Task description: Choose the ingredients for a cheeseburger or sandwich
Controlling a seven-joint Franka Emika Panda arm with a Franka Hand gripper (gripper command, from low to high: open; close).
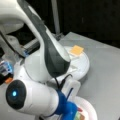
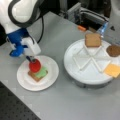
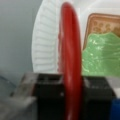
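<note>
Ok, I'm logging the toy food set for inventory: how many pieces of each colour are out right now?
Brown toast squares: 2, one on the divided tray, one on the paper plate
Green round: 1
Red round, held on edge in the gripper: 1
Dark brown patty: 1
Yellow-orange cheese square: 1
Total: 6

Grey table (image 2: 75, 100) with paper plate (image 2: 25, 83) and white sectioned tray (image 2: 75, 52).

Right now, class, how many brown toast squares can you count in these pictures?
2. One toast square lies in a compartment of the white divided tray; the other toast square sits on the paper plate under the green round. None hidden, as far as shows.
</note>
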